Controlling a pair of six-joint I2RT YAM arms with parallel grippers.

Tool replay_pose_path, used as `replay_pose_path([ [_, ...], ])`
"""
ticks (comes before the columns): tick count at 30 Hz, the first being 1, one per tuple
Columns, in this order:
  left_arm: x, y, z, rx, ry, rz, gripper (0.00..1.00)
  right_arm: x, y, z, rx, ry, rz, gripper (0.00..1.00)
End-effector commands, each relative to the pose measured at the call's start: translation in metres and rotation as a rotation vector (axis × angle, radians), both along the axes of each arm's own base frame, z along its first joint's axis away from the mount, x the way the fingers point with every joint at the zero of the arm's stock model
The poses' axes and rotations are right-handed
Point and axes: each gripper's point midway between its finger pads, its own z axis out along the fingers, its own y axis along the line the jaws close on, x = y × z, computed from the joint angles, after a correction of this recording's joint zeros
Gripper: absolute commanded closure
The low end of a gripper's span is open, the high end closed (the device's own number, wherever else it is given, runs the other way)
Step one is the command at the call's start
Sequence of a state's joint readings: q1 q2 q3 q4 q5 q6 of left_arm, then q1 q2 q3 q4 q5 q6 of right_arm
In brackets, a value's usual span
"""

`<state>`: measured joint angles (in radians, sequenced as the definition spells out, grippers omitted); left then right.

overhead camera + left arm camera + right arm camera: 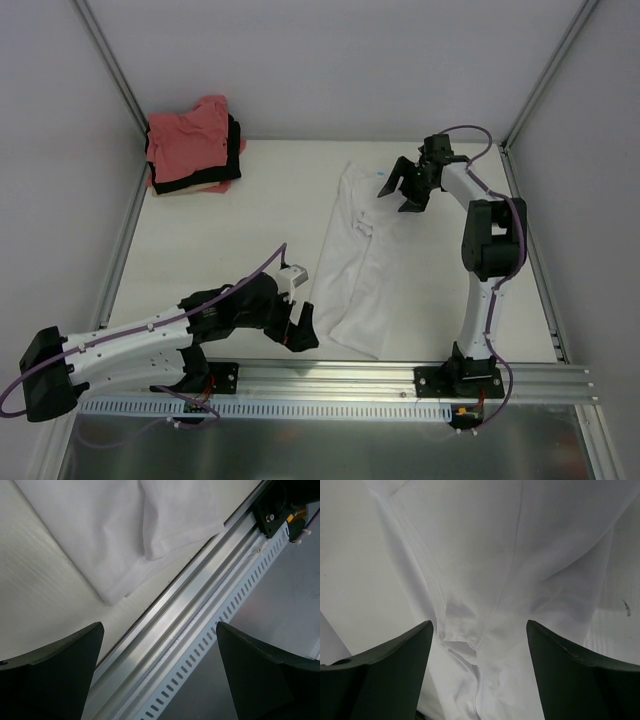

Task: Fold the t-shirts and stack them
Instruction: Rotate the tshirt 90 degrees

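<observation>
A white t-shirt (362, 262) lies on the table, folded lengthwise into a long strip from the far middle to the near edge. Its near hem corner shows in the left wrist view (125, 535), its creased upper part in the right wrist view (485, 580). A stack of folded shirts (192, 148), salmon-pink on top with black and pale cream under it, sits at the far left. My left gripper (300, 333) is open and empty by the shirt's near left corner. My right gripper (400, 190) is open and empty above the shirt's far end.
An aluminium rail (400, 378) and a slotted cable duct (215, 630) run along the table's near edge, just under my left gripper. Grey walls with metal posts (110, 70) close the table on the left, back and right.
</observation>
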<state>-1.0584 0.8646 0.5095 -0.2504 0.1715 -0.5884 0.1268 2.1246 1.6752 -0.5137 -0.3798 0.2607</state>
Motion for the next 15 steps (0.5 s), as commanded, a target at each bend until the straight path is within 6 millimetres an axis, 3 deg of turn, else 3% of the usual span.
replay_pose_path([
  [1,0.009,-0.006,0.014,-0.015,-0.032,0.005,0.01,0.006,-0.006,-0.003,0.007,-0.001,-0.008,0.2],
  [15,0.014,-0.009,0.022,0.015,-0.048,0.001,0.01,0.024,-0.007,-0.036,0.04,0.04,-0.037,0.2],
])
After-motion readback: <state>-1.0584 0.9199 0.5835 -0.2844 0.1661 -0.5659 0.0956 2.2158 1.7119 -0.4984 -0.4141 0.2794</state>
